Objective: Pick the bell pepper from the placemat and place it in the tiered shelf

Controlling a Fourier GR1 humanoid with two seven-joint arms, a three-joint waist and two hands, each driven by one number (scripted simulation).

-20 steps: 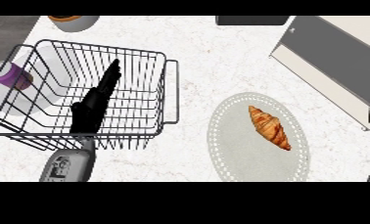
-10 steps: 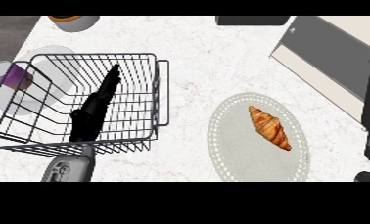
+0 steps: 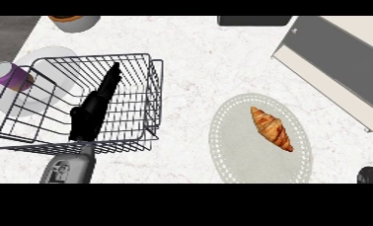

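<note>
White marbled tabletop (image 3: pixel 197 52), pretty simple setup. A wire basket (image 3: pixel 142 116) sits on the left, with a pale round plate (image 3: pixel 51 52) partly tucked behind it. An oval placemat (image 3: pixel 237 146) lies off to the right, well apart. There's a grey pot (image 3: pixel 84 24) at the upper left and a grey box (image 3: pixel 335 67) at the far right.

No writing, label, brand, number or sign can be read anywhere in the head view. The grey left forearm (image 3: pixel 67 168) at the lower edge bears a small darker patch, but it is too small to tell whether it holds letters or figures.
</note>
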